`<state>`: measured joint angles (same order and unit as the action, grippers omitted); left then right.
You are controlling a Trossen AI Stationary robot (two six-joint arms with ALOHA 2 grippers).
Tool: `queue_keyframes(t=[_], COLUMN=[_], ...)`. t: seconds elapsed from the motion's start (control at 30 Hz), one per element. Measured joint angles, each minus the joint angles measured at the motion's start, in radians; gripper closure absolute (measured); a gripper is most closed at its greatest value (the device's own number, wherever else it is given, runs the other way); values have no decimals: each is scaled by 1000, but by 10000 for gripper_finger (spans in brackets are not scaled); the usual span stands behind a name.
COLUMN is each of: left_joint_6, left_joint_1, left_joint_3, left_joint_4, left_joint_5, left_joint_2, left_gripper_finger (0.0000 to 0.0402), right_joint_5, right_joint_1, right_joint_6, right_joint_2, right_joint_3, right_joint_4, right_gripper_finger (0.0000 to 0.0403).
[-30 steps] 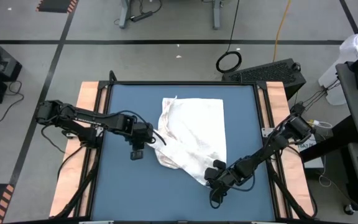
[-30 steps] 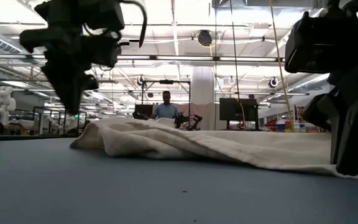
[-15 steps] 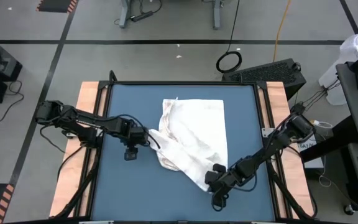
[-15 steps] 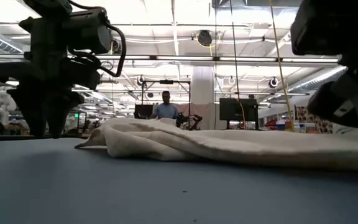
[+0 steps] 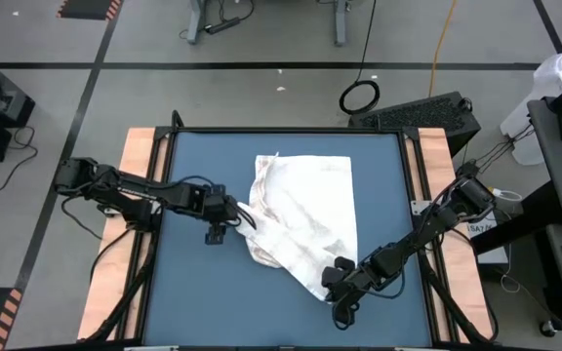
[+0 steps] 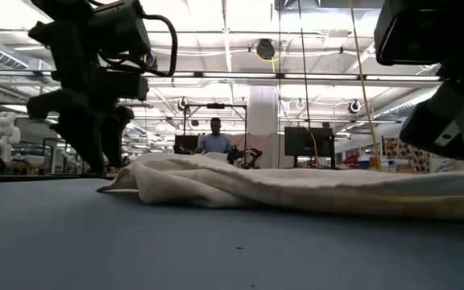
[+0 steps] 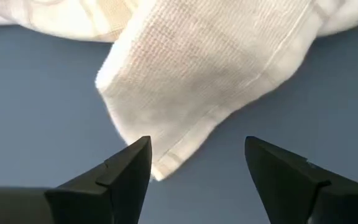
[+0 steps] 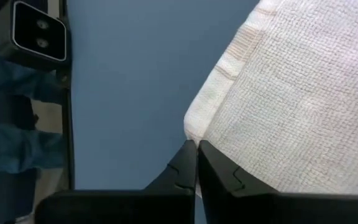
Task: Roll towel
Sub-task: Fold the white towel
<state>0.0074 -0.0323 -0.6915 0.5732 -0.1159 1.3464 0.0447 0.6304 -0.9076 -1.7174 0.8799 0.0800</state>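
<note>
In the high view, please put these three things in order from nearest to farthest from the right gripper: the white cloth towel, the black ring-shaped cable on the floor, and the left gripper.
1. The thin white cloth towel: its near corner is at the right gripper, which is shut.
2. The left gripper: across the blue table, at the towel's left edge, fingers open.
3. The black ring-shaped cable: on the grey floor beyond the table's far edge.

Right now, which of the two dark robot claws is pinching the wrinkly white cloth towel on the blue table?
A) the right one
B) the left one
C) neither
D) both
A: the right gripper is shut on a corner of the towel, while the left gripper stands open just short of another corner.
</note>
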Motion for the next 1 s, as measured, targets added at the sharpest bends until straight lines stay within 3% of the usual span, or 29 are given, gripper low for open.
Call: queue_keyframes(t=[0.27,0.63,0.8,1.0], left_joint_6=[112,119,129,96], left_joint_1=[64,158,162,162], left_joint_3=[99,130,128,114], left_joint_4=[-77,-182,-194,-171], left_joint_5=[18,144,171,177], left_joint_2=[7,43,73,63], left_gripper_finger=[157,288,378,391], right_joint_5=[2,4,2,2], right_joint_1=[0,-2,-2,-2], right_joint_6=[11,30,27,6], right_joint_2=[1,1,2,2], right_joint_3=[0,1,1,1], right_joint_4=[0,-1,-1,-1], right_gripper_finger=[403,403,402,402])
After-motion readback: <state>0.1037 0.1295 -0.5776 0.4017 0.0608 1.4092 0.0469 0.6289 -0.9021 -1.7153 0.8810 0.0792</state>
